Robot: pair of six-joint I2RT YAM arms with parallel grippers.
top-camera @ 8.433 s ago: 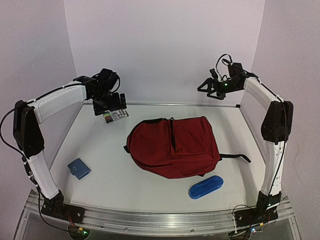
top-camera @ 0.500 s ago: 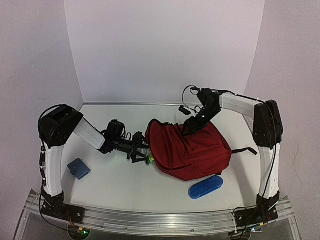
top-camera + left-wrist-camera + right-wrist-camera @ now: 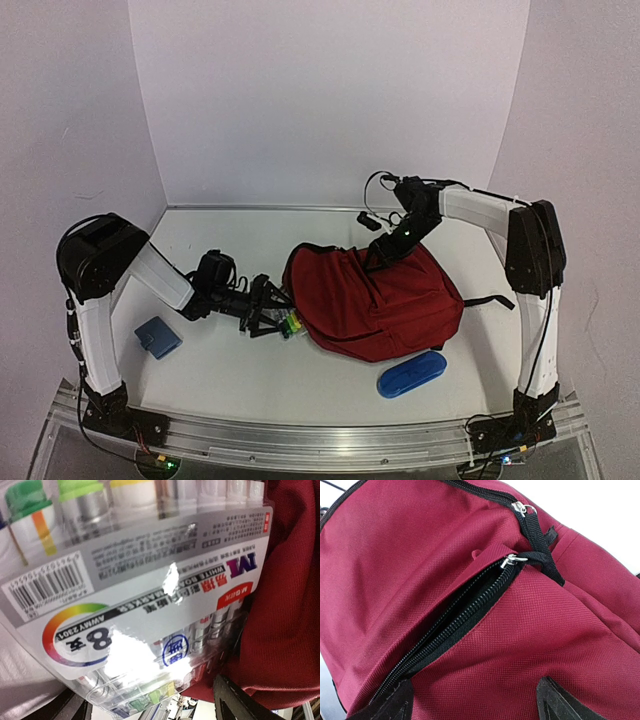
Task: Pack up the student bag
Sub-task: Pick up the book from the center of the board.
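The student bag (image 3: 385, 300), dark red with black zips, lies across the middle of the table. My left gripper (image 3: 272, 312) reaches in low from the left and is shut across a clear pack of whiteboard markers (image 3: 289, 323), whose far end is at the bag's left edge. In the left wrist view the pack (image 3: 140, 580) fills the picture, its near end between my fingertips (image 3: 235, 700), with the bag (image 3: 290, 605) behind it. My right gripper (image 3: 378, 255) hangs open over the bag's top. Below it the bag (image 3: 470, 540) shows a part-open zip (image 3: 465, 615).
A blue oblong case (image 3: 411, 373) lies just in front of the bag. A small blue square item (image 3: 158, 337) sits near the left arm's base. A black strap (image 3: 485, 300) trails off the bag's right side. White walls close the back and sides.
My left gripper has drawn back to the left with the marker pack, and the bag's left edge has slumped leftward after it. The right arm has moved down over the bag.
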